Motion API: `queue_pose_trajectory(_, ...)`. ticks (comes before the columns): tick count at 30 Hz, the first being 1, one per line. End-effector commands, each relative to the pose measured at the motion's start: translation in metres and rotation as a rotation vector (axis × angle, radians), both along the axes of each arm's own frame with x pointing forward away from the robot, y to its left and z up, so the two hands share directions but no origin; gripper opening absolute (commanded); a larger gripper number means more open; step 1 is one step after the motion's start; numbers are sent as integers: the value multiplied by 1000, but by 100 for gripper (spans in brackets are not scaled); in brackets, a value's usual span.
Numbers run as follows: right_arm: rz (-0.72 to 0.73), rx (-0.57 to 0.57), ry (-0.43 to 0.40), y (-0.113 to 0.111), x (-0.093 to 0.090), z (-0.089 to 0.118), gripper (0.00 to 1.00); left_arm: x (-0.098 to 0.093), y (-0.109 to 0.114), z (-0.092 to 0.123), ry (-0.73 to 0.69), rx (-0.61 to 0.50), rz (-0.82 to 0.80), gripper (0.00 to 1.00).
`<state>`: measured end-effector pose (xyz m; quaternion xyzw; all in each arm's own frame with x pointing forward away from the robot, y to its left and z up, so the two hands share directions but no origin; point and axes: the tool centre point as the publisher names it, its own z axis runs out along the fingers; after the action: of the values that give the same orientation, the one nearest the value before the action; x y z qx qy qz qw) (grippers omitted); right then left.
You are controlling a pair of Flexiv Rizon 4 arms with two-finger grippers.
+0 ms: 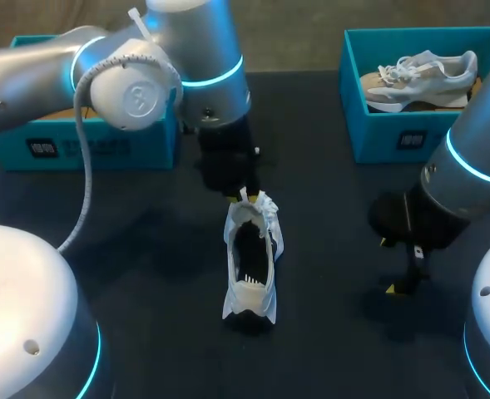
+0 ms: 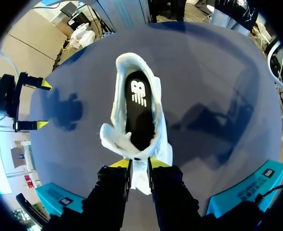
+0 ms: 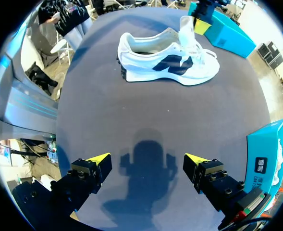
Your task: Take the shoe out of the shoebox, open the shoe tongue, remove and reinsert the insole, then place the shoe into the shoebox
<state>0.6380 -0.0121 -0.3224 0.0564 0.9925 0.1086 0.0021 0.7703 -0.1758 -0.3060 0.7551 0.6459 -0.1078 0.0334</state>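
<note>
White mesh and foam make up the shoe (image 1: pixel 251 259), which stands upright on the dark table (image 1: pixel 336 341) between the two arms, outside both the left shoebox (image 1: pixel 103 148) and the right shoebox (image 1: pixel 394 141), where another shoe (image 1: pixel 423 79) lies. I judge it light, soft in the upper and stiffer in the sole, so a sideways pull may tip or slide it. The left gripper (image 2: pixel 139 163) is clamped on the tongue (image 3: pixel 186 29), a floppy flap raised from the throat and best taken near its free edge. The black insole (image 2: pixel 140 113) lies inside and looks thin and bendy; its heel end seems the easiest place to pinch. The right gripper (image 3: pixel 147 162) hangs spread wide and empty over bare table, well apart from the shoe. The insole carries a white logo and the shoe's side a dark emblem. Both box fronts bear small dark labels, too small to read.
</note>
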Motion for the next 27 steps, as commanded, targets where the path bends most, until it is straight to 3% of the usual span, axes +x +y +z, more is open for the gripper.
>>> queue_pose_trajectory(1,-1,1,-3,0,-2,0,100,-12,3,-5,-17,-9,-1,22)
queue_pose_trajectory(15,-1,1,-3,0,-2,0,100,-18,3,-19,-14,-41,48,29)
queue_pose_trajectory(20,-1,1,-3,0,-2,0,100,-25,6,-24,2,-51,62,25)
queue_pose_trajectory(27,-1,1,-3,0,-2,0,100,-26,6,-10,-19,-78,51,25)
